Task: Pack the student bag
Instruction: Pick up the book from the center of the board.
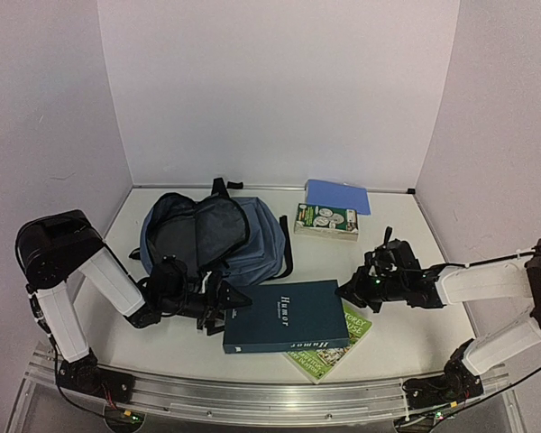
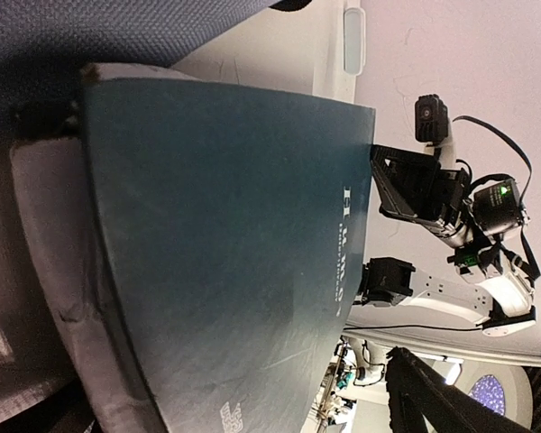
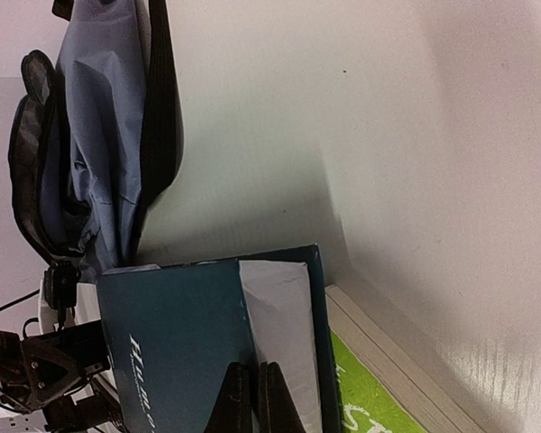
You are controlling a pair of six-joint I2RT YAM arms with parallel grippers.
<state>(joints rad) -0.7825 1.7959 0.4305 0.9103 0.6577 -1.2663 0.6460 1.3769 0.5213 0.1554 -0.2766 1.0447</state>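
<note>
The student bag [image 1: 207,236], a slate-blue backpack with its dark mouth open, lies at the back left; it also shows in the right wrist view [image 3: 95,135]. A teal "Humor" book [image 1: 284,316] lies in front of it. My left gripper [image 1: 233,302] is open at the book's left edge, with the book [image 2: 225,244] filling its view and one dark finger [image 2: 433,401] clear of the cover. My right gripper [image 1: 347,293] is at the book's right edge, shut [image 3: 255,383] on the raised front cover [image 3: 176,352], with white pages [image 3: 279,334] showing beneath.
A green book [image 1: 338,347] lies under the teal book's right end, near the front edge. A green-and-white book [image 1: 326,221] and a flat blue notebook [image 1: 336,195] lie at the back right. White walls enclose the table on three sides.
</note>
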